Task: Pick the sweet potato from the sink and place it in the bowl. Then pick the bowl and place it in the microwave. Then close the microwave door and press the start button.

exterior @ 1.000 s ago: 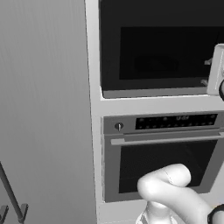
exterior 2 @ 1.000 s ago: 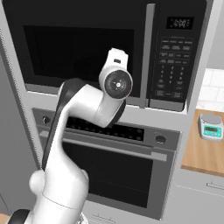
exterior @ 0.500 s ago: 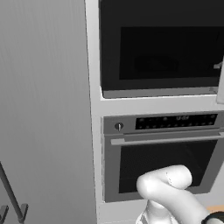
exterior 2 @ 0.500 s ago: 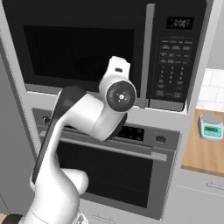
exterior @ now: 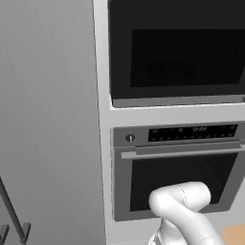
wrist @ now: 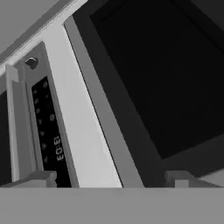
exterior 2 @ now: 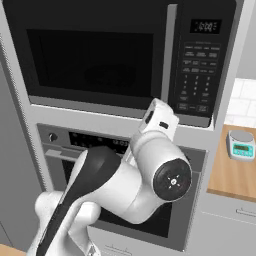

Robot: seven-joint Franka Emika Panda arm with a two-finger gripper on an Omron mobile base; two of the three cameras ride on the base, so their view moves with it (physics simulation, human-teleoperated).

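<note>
The microwave is built in above the oven, and the microwave door of black glass is shut. Its keypad is on the right side. The bowl and the sweet potato are hidden, and the sink is out of view. My gripper is open with nothing between its fingertips. It points at the strip between the microwave's lower edge and the oven's control panel. In the right base view my white hand sits just below the microwave's right corner.
The oven with a knob and a handle bar sits under the microwave. A tall grey panel with a dark handle stands to the left. To the right, a small scale rests on a wooden counter.
The hand has dropped from in front of the microwave's door to below its lower edge, and has left the left base view. The jaws have spread wider.
</note>
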